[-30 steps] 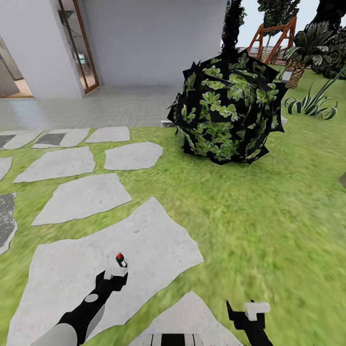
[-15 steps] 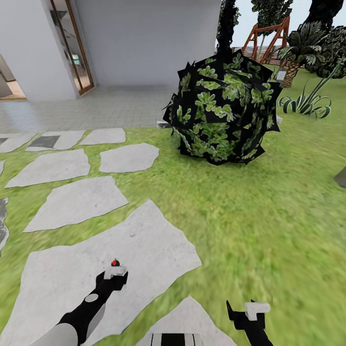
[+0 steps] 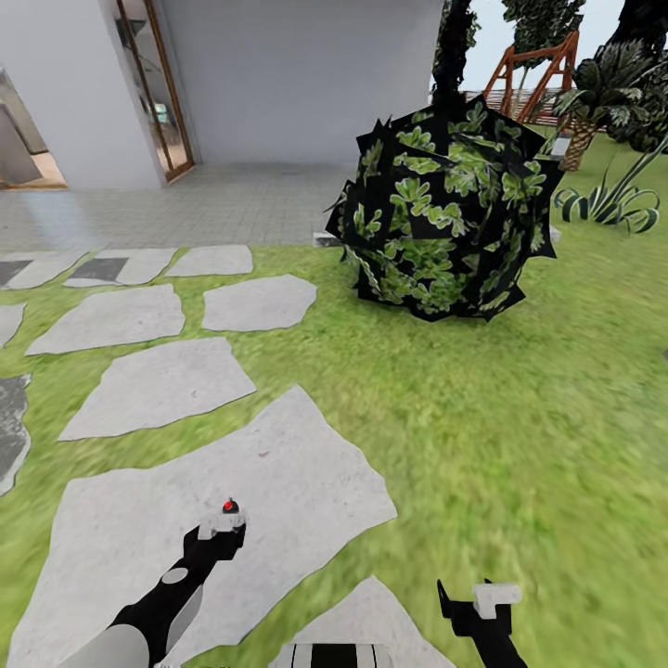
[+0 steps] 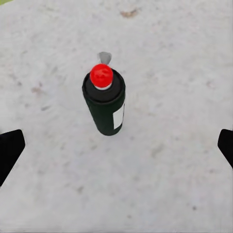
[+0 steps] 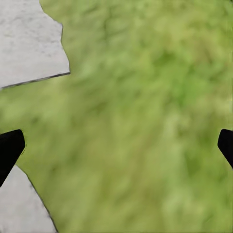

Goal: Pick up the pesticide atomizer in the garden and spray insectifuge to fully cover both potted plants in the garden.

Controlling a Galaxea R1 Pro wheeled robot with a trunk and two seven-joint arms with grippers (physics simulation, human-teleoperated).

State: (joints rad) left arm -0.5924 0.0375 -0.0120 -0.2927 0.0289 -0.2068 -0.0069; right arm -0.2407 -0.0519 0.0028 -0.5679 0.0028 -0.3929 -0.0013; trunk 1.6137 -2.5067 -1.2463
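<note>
The pesticide atomizer stands upright on a large pale stepping stone set in the lawn of the garden, a dark green bottle with a red cap on top and a white label on its side. In the left wrist view it sits between the two dark fingertips of the left end effector, which are spread wide to either side and touch nothing, so that end effector is released and the bottle is free. In the head view the left end effector hangs low over the same stone with the atomizer's red cap just beyond it. The right end effector hovers at the lower edge of the head view; its wrist view shows the fingertips wide apart over blurred grass with corners of two stepping stones beside them, so it too is released and empty. Farther across the lawn stands a round, dark leafy bush. Beyond it are a grey house wall, a paved terrace, a wood-framed glass door, a reddish wooden swing frame and a striped spiky plant at the right.
</note>
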